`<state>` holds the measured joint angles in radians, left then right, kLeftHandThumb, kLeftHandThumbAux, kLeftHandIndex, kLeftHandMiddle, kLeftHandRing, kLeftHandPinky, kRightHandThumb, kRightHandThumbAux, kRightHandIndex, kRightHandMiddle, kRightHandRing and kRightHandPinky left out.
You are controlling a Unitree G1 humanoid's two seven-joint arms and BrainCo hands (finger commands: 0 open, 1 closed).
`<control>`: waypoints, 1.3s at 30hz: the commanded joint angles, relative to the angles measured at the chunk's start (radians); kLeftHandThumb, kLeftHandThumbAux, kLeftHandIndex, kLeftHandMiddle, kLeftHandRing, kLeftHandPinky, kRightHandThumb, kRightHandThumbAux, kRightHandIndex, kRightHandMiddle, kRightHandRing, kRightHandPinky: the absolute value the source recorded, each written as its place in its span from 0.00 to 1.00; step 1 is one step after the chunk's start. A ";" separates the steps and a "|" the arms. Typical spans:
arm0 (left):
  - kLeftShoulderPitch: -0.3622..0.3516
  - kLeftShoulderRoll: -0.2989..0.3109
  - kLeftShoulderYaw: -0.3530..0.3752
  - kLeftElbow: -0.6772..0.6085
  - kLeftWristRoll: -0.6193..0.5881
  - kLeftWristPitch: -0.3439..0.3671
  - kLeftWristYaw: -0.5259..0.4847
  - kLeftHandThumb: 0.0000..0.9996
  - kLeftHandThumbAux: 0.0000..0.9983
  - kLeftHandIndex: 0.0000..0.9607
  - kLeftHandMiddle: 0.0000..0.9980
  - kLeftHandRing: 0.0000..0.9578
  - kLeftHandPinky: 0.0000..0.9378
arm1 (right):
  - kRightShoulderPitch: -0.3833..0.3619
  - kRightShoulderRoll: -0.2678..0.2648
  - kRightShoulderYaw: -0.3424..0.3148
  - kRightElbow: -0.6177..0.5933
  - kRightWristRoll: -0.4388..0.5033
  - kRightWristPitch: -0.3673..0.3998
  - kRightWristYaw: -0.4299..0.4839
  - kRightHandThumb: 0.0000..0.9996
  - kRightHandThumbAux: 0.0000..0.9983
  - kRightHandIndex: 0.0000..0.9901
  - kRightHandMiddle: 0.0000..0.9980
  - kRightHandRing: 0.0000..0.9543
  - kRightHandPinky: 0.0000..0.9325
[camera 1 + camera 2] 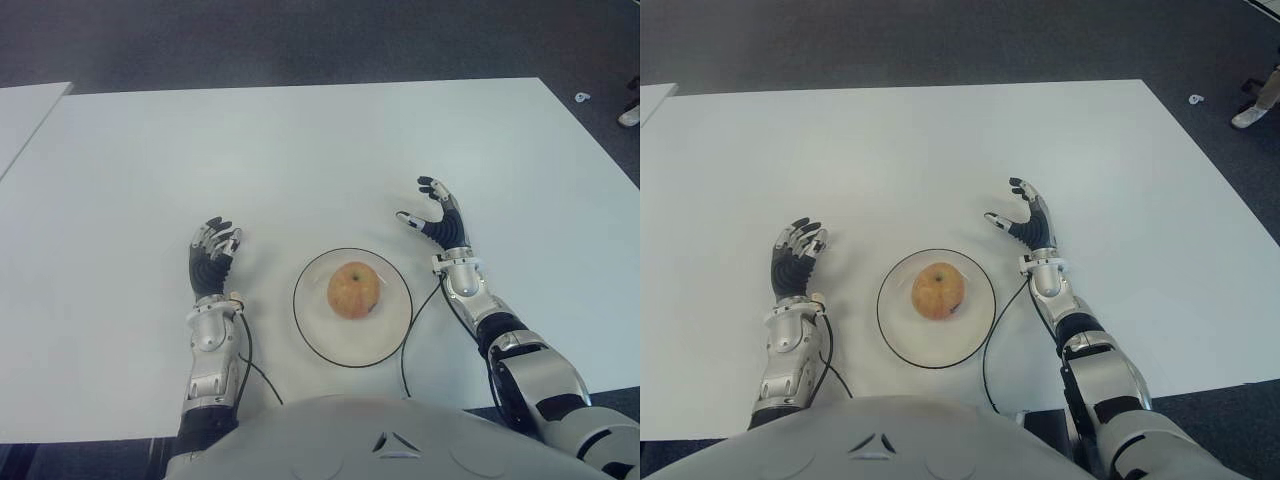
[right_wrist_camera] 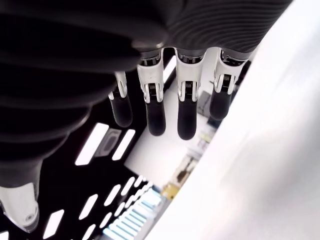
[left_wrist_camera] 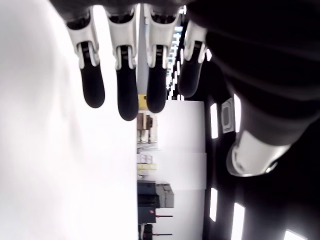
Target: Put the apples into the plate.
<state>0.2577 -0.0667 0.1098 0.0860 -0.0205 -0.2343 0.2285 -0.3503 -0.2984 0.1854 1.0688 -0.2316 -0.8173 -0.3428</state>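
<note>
One yellow-red apple [image 1: 353, 290] sits in the round white plate with a thin dark rim [image 1: 318, 331], roughly at its centre. The plate lies on the white tabletop [image 1: 300, 150] close to the near edge, about midway between its left and right edges, right in front of the robot's torso.

Left hand [image 1: 213, 255] shows left of the plate, near it but apart, palm facing sideways over the tabletop. Its wrist view shows four dark-tipped fingers [image 3: 126, 95] extended, side by side, loosely relaxed, nothing between them. Empty.

Right hand [image 1: 436, 215] shows right of the plate and a bit farther from the near edge, clear of the rim. Fingers [image 2: 156, 117] gently curved and spread, thumb held out toward the plate side, holding nothing. Can't tell whether either hand touches the tabletop.

Thin black cable [image 1: 408, 345] runs from the right wrist, curves along the plate's right rim toward the near edge. A similar cable [image 1: 247, 355] drops from the left wrist toward the torso.

Dark floor [image 1: 300, 40] beyond the far edge.
</note>
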 commanded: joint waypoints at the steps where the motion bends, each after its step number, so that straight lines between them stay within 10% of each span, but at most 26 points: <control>1: 0.029 -0.050 -0.005 -0.004 -0.010 0.046 0.018 0.44 0.70 0.26 0.34 0.39 0.42 | 0.149 0.095 -0.049 0.036 0.101 -0.001 0.137 0.33 0.63 0.16 0.23 0.22 0.20; 20: 0.059 -0.015 -0.044 -0.052 0.008 0.058 -0.023 0.41 0.68 0.18 0.28 0.37 0.40 | 0.239 0.174 -0.231 -0.139 0.411 0.134 0.548 0.47 0.65 0.13 0.19 0.21 0.27; 39: 0.122 0.001 -0.065 -0.088 0.005 0.023 -0.089 0.31 0.62 0.15 0.25 0.34 0.38 | 0.330 0.188 -0.289 -0.309 0.425 0.200 0.623 0.48 0.64 0.16 0.23 0.24 0.30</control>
<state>0.3509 -0.0669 0.0571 -0.0044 -0.0180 -0.2189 0.1614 -0.1457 -0.1605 -0.1000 0.7260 0.1874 -0.6548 0.2835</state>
